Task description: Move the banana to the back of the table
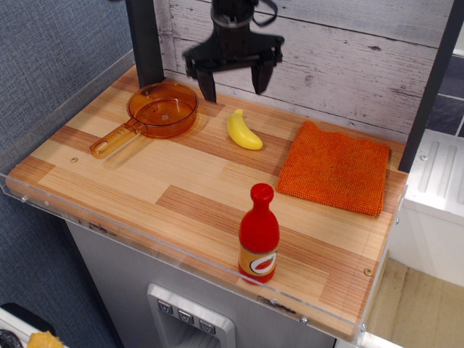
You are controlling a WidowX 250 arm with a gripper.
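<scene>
The yellow toy banana (243, 130) lies on the striped wood table (145, 181) near its back edge, between the orange pan and the orange cloth. My black gripper (233, 85) hangs above and just behind the banana, in front of the plank wall. Its jaws are spread wide and hold nothing. It does not touch the banana.
An orange translucent pan (161, 109) sits at the back left, handle pointing front-left. An orange cloth (335, 167) lies at the back right. A red bottle (259, 235) stands upright near the front edge. A black post (145, 40) stands at the back left corner.
</scene>
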